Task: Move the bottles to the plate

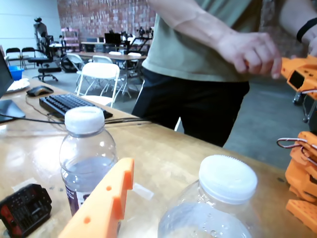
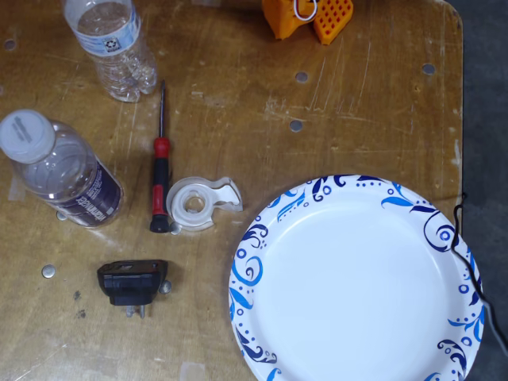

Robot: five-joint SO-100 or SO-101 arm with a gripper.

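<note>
In the fixed view the wider bottle with a white cap and dark purple label (image 2: 59,171) stands at the left. The slim ridged bottle with a white-blue label (image 2: 111,48) stands at the top left, apart from it. The large white plate with a blue swirl rim (image 2: 262,238) lies empty at the lower right. In the wrist view the purple-label bottle (image 1: 86,153) stands left of centre. A second clear bottle with a white cap (image 1: 225,181) is close at the bottom right. Only one orange finger of my gripper (image 1: 124,183) shows, between the two bottles. The arm is out of the fixed view.
A red-handled screwdriver (image 2: 160,163), a clear tape dispenser (image 2: 198,202) and a small black device (image 2: 131,282) lie between the bottles and the plate. Orange printed parts (image 2: 305,16) sit at the table's far edge. A person (image 1: 208,54) stands close behind the table.
</note>
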